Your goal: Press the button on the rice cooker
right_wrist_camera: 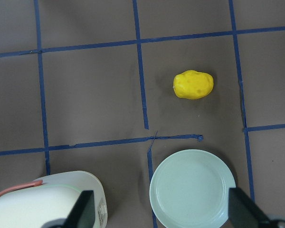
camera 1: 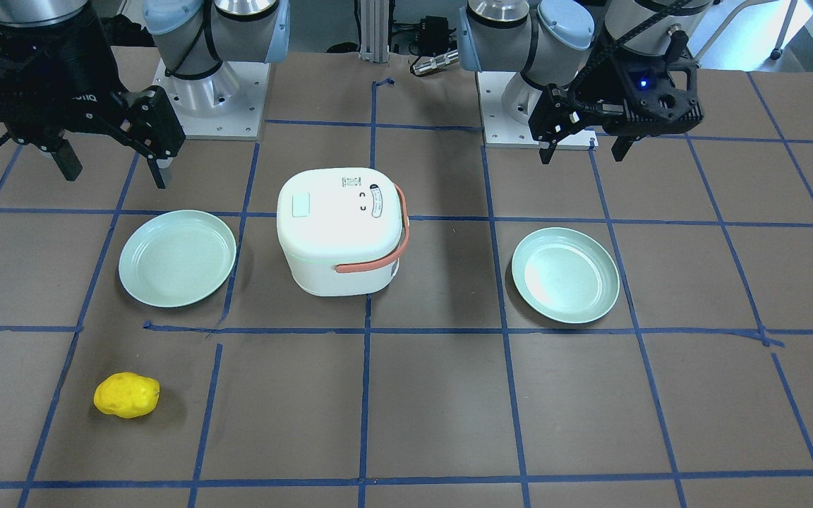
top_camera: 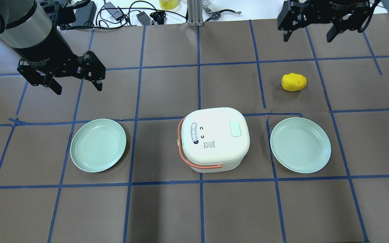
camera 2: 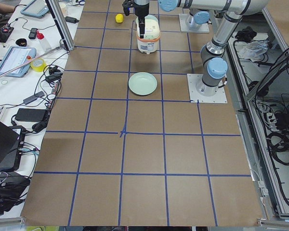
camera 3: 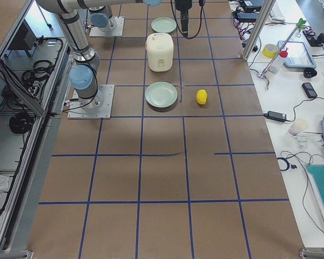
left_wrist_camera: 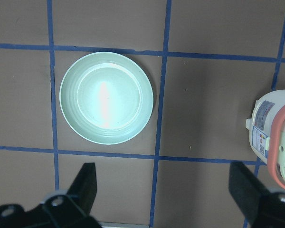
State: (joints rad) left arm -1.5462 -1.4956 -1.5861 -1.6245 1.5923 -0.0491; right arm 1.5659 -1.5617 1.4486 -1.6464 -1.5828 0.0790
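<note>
Cooker (top_camera: 214,138) is noted upright at the middle of the surface (top_camera: 194,209), between the left plate (top_camera: 98,145) and the right plate (top_camera: 301,145), with its lid shut and its handle folded down. A pale green square (top_camera: 235,129) on the lid, on the side toward the right plate, is taken to be the button. The small markings nearer the handle cannot be read.

Left claw (top_camera: 78,86) is held released, raised, well apart from the cooker. Right claw (top_camera: 307,35) is likewise spread with nothing gripped, far off beyond a yellow lump (top_camera: 294,82).

The step in hand is judged to be the approach, with no contact made yet. Next, one claw, likely the right, must be carried over the lid and a fingertip lowered squarely onto the square. Fingers pinched together would probably be preferred for a firm press.
</note>
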